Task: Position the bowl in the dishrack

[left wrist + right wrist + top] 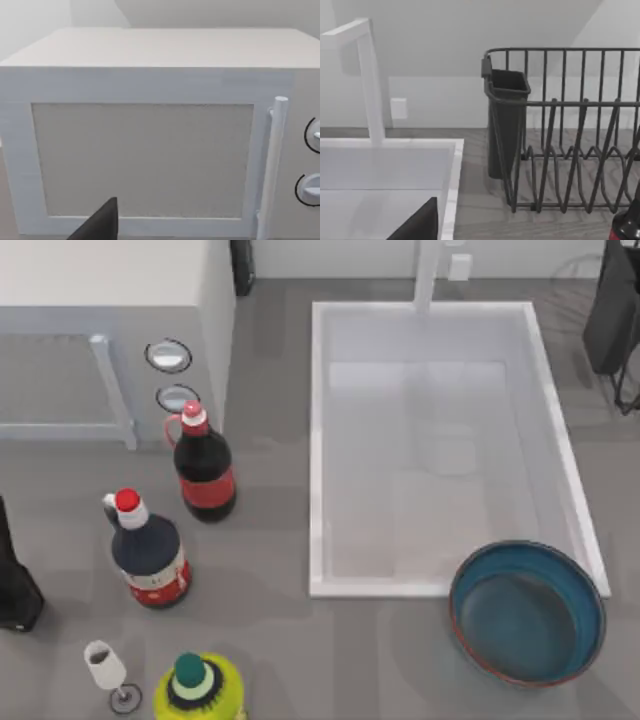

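The bowl [528, 612] sat on the table [380, 660] near the front right, its rim just off the front right corner of the white sink [318, 440], upright and untouched. The dishrack [570, 150] stood further back on the right, beyond the sink, with a dark cutlery cup [504, 120] hung on its near corner.

Neither arm had closed in on anything. The left arm [15, 585] waited at the left edge of the table facing the microwave [150, 135], and the right arm looked across the sink toward the rack; I could not tell whether either set of fingers was spread or closed.

The bowl was wide and shallow with a glossy skin, so I'd have guessed a pinch on its rim could slip, or tip it as it lifted. Carrying it back, it might clip the sink's raised edge or the tap [370, 80]. At the rack, the cup and the upright wires looked ready to catch the rim if it came in flat rather than tilted. The bottles [205, 465] and wine glass [108, 672] stood well apart on the left, out of harm's way.
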Controlling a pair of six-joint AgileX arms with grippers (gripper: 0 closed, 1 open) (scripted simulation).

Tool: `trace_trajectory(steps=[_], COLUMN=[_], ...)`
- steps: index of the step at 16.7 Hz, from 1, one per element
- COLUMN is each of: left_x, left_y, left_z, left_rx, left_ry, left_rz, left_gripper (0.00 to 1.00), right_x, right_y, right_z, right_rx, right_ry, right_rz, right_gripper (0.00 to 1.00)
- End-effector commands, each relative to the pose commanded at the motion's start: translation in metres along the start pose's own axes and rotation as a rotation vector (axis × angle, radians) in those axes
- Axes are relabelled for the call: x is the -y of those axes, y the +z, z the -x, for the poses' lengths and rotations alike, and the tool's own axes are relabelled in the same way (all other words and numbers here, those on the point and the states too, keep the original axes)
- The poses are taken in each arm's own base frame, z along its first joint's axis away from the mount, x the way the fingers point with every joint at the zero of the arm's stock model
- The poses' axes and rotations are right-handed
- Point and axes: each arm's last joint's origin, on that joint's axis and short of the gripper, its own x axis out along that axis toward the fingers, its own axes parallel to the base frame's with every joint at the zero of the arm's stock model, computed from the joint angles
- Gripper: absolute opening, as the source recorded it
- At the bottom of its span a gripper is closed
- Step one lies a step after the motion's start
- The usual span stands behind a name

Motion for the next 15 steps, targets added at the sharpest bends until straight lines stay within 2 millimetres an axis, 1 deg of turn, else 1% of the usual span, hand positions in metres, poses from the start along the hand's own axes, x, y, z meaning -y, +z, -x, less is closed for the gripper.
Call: trace_trajectory(steps=[3,5,7,10,12,15], left_x=[0.000,0.000,0.000,0.000,0.000,0.000], left_y=[0.000,0.000,0.000,0.000,0.000,0.000], left_z=[0.000,0.000,0.000,0.000,0.000,0.000], left_rx=[0.000,0.000,0.000,0.000,0.000,0.000], left_ry=[0.000,0.000,0.000,0.000,0.000,0.000], left_rz=[0.000,0.000,0.000,0.000,0.000,0.000], left_gripper=[1.00,1.00,1.00,1.00,1.00,1.00], right_x=[0.000,-0.002,-0.006,-0.014,-0.021,-0.038], right_y=[0.002,0.011,0.024,0.045,0.055,0.065], right_z=[0.000,0.000,-0.003,-0.015,-0.030,-0.059], right_rx=[-0.012,-0.065,-0.161,-0.399,-0.608,-0.920], right_ry=[0.005,0.021,0.045,0.077,0.088,0.084], right_rz=[-0.004,-0.022,-0.049,-0.089,-0.103,-0.100], right_gripper=[1.00,1.00,1.00,1.00,1.00,1.00])
